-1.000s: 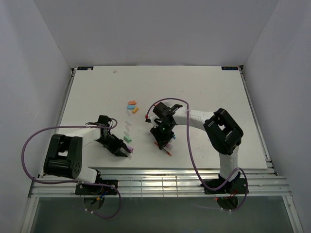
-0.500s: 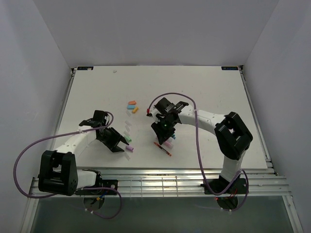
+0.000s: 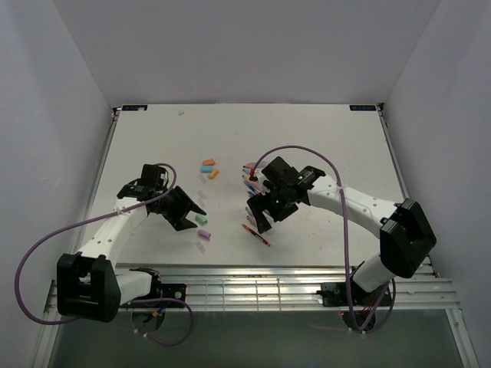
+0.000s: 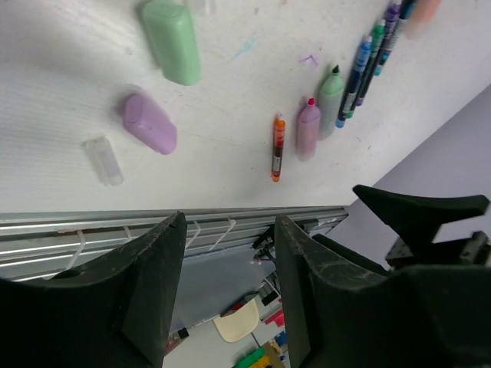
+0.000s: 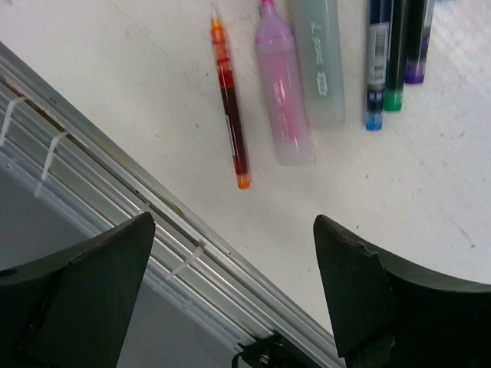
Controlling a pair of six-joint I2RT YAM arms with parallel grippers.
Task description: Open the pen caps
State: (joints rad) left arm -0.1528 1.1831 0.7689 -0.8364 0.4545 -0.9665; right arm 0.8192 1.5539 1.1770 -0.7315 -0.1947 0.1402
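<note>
Loose pen caps lie on the white table: a green cap (image 4: 173, 42), a purple cap (image 4: 149, 123) and a small clear cap (image 4: 103, 161); more orange and blue caps (image 3: 208, 165) lie farther back. My left gripper (image 4: 230, 222) hangs open above the table's near edge, nothing between its fingers. My right gripper (image 5: 232, 222) is wide open and empty, just short of a thin orange-red pen (image 5: 230, 107). Beside that pen lie an uncapped pink highlighter (image 5: 282, 92), a pale green highlighter (image 5: 318, 61) and thin blue and green pens (image 5: 376, 61).
The table's metal front rail (image 5: 115, 176) runs just under both grippers. In the top view the two grippers (image 3: 196, 212) (image 3: 258, 217) face each other, about a hand's width apart, with the green cap (image 3: 202, 220) and purple cap (image 3: 205, 232) between them.
Both grippers have opened and risen higher above the table. The purple cap and the orange-red pen now lie free on the table.
</note>
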